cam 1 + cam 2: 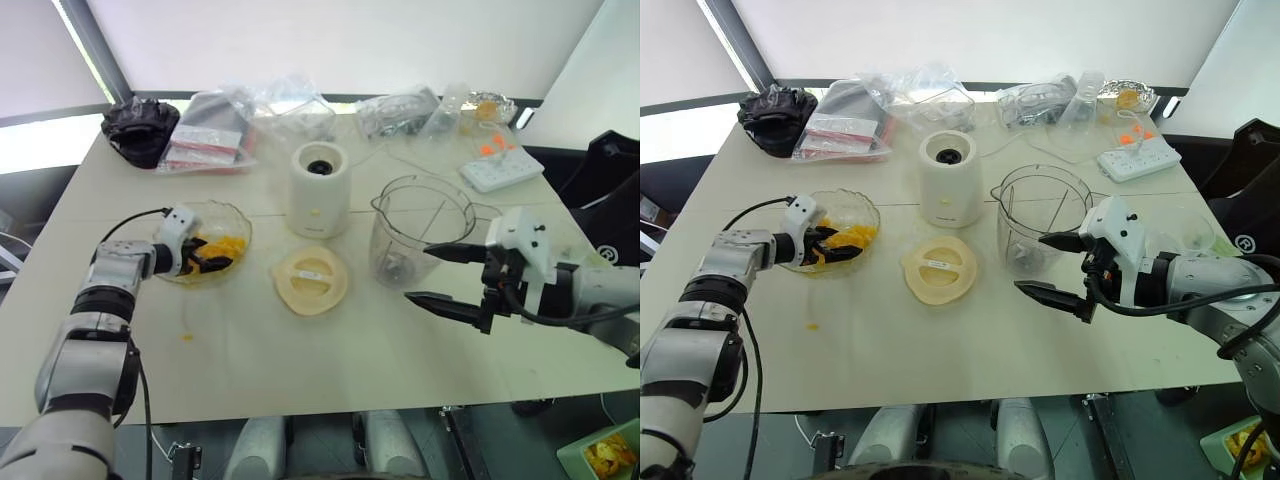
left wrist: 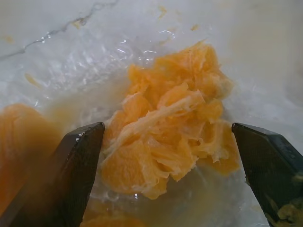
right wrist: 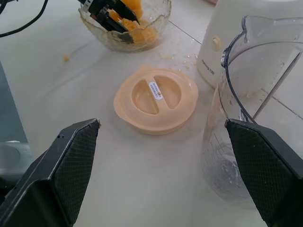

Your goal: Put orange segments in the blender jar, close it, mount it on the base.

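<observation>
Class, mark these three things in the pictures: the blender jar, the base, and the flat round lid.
blender jar (image 1: 420,235), left eye view, clear side wall.
base (image 1: 318,200), left eye view, cream front wall.
lid (image 3: 156,98), right wrist view, centre of its top.

Left gripper (image 1: 205,255) fingertips sunk among the orange segments (image 2: 165,137) in the glass bowl (image 1: 238,222), contact unclear, blender jar (image 3: 251,118) cut off by the right wrist view's edge, clutter in clear bags (image 1: 290,105) at the table's far edge too small to identify

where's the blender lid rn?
The lid lies flat on the table, in front of the base, between the glass bowl and the blender jar.
</observation>
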